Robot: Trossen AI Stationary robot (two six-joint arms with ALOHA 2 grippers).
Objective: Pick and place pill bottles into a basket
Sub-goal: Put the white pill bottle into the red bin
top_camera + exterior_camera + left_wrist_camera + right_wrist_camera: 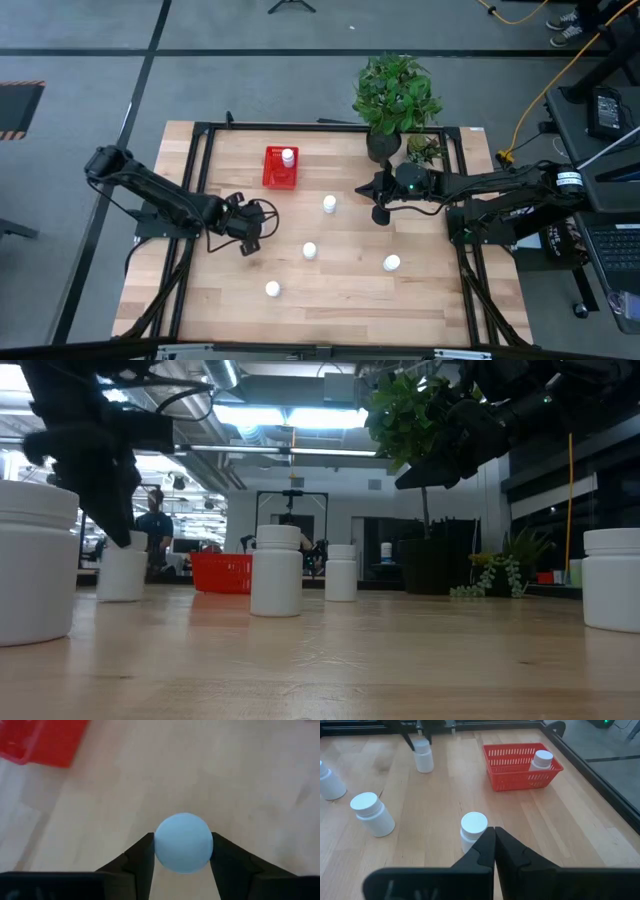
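left gripper clamped, right gripper closed

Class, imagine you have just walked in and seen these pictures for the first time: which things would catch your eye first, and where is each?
The bright red basket near the table's far edge stands out first, with one white bottle already inside. Next comes the left end effector, closed around the cap of another bottle on the table's left side. Behind the shut right end effector, a leafy green plant sits at the far edge.
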